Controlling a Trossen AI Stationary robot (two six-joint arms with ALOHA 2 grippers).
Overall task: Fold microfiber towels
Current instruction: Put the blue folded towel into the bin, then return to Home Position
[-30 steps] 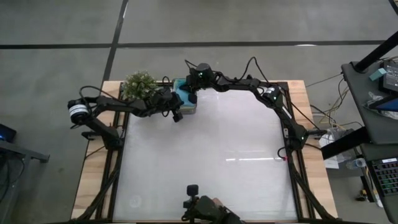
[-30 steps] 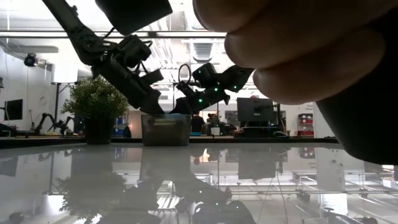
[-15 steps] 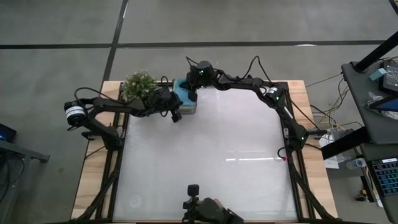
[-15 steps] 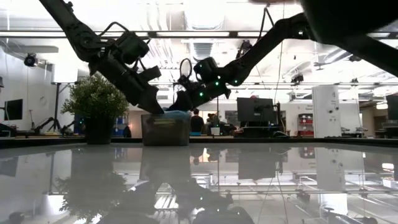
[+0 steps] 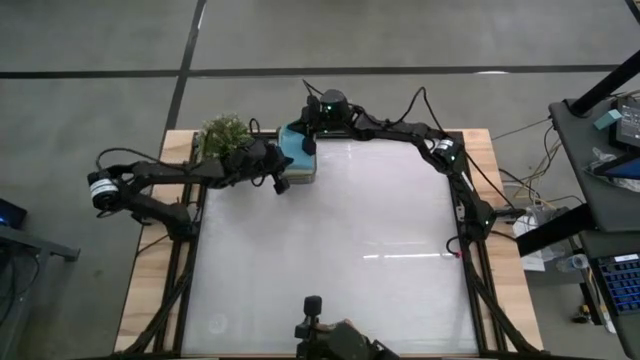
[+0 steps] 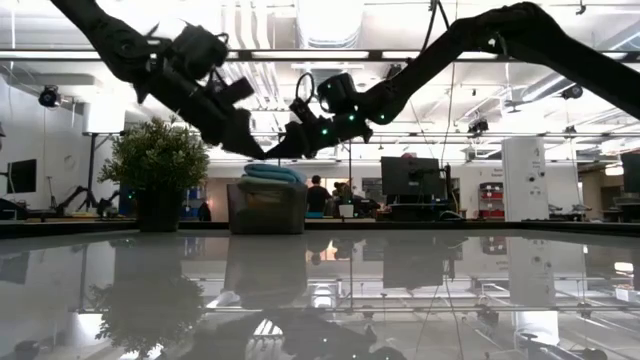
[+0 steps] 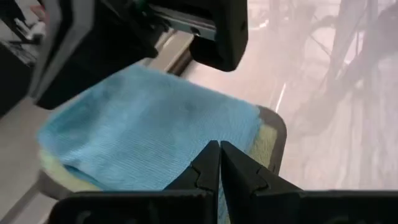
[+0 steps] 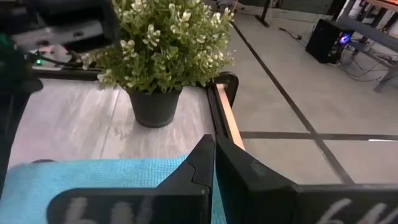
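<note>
Both tools risen, blue towel (image 7: 149, 140) just beneath them

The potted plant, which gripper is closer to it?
Left. The left gripper is shut just beside the potted plant; the right gripper, also shut, hovers over the blue towel further away.

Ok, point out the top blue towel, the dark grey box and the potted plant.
top blue towel (image 7: 155, 130): left wrist view, middle of its upper face.
dark grey box (image 6: 266, 210): low view, centre of its front wall.
potted plant (image 8: 163, 37): right wrist view, middle of its foliage.
</note>
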